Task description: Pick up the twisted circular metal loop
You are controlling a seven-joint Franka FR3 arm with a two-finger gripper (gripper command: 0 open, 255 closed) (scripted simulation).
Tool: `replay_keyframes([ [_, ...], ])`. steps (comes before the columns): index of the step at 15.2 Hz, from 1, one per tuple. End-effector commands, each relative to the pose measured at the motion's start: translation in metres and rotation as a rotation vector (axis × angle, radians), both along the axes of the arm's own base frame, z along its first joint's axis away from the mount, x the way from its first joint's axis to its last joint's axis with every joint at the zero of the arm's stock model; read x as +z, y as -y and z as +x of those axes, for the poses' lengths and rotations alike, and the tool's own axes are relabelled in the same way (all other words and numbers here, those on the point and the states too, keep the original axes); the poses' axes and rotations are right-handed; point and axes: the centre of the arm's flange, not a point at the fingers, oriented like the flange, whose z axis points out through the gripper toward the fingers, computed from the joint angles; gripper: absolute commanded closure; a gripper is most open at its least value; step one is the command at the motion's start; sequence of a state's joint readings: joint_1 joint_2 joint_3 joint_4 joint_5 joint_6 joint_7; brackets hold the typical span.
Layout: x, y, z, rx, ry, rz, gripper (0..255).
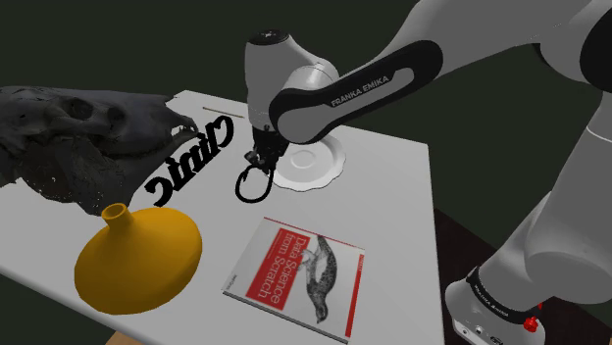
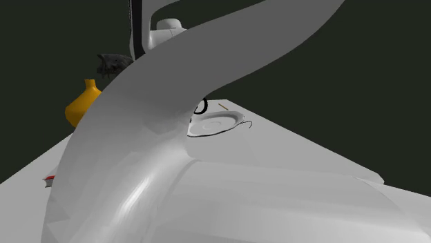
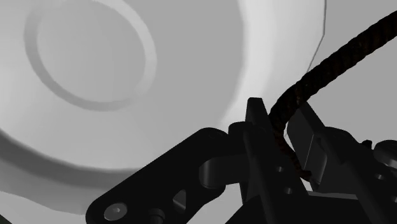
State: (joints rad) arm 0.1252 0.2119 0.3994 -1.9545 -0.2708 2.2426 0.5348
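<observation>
Clasping loop (image 3: 337, 58), claw (image 3: 280, 121) beside plate rim (image 1: 330, 178)

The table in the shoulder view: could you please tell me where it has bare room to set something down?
The widest bare stretch of the table lies on the shoulder view's right, beside the white plate and above the book. A narrower strip runs between them. The left is crowded: skull, black lettering, orange vase, and the held loop beside the plate.
</observation>
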Motion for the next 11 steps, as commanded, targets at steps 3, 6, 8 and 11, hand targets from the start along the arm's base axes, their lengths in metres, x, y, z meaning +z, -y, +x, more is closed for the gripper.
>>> replay_keyframes([
  [3,-0.001,0.001,0.000,-0.001,-0.001,-0.001,255],
  [6,-0.001,0.001,0.000,-0.001,-0.001,-0.001,255],
  [8,0.004,0.001,0.000,-0.001,-0.001,-0.001,255],
  [11,0.020,0.001,0.000,-0.001,-0.001,-0.001,255],
])
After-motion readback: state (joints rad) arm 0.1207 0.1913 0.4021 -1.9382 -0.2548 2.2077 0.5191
